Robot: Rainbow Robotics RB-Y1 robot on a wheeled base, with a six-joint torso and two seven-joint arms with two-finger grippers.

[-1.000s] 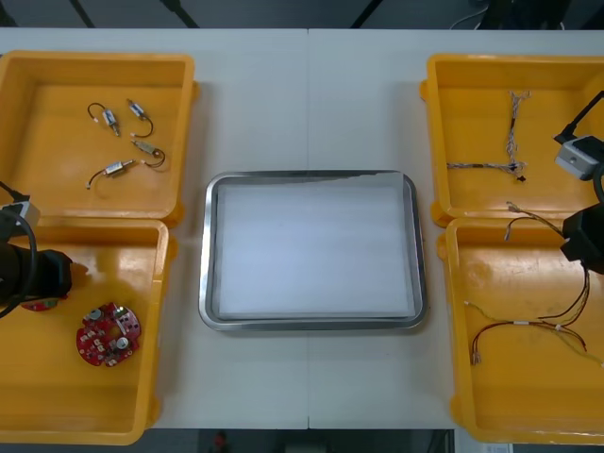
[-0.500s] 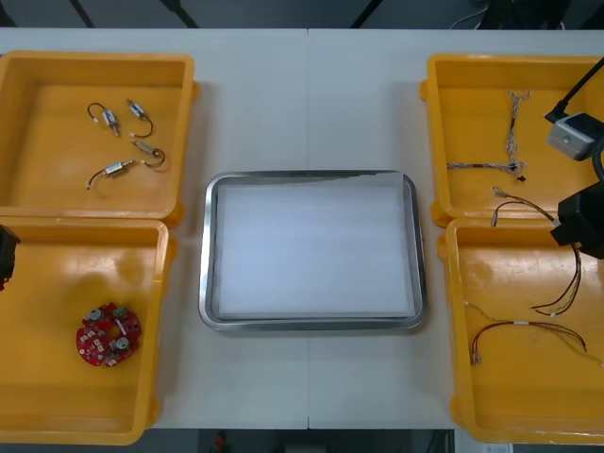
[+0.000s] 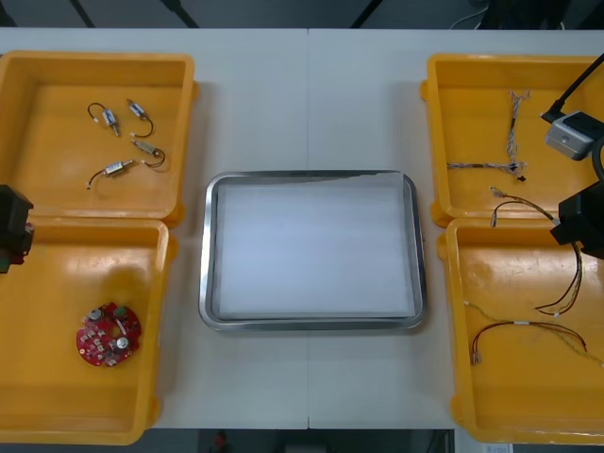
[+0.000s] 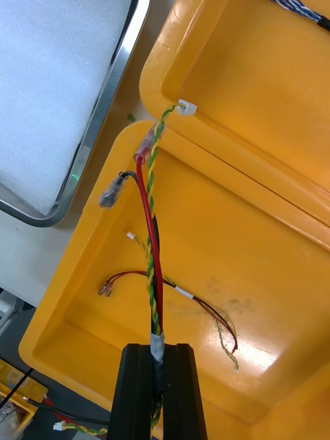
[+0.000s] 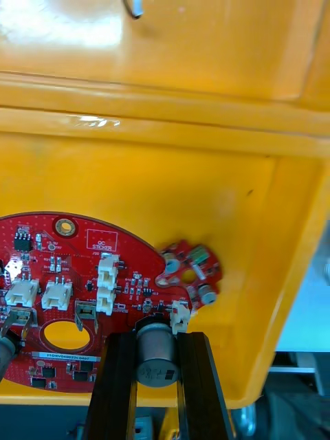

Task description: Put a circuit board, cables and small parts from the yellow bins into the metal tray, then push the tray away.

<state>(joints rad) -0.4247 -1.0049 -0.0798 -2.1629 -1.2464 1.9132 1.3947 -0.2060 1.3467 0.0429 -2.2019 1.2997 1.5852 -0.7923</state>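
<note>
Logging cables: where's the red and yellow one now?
Front view, right side: that cable is clamped in the right hand over the near yellow bin, beside the metal tray.

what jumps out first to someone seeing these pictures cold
First, the right gripper, shut on a red and yellow cable that hangs over the near right bin. Next, the left gripper, shut on a round red circuit board above the near left bin, where a second board lies. Between the bins sits the metal tray, white inside.
</note>
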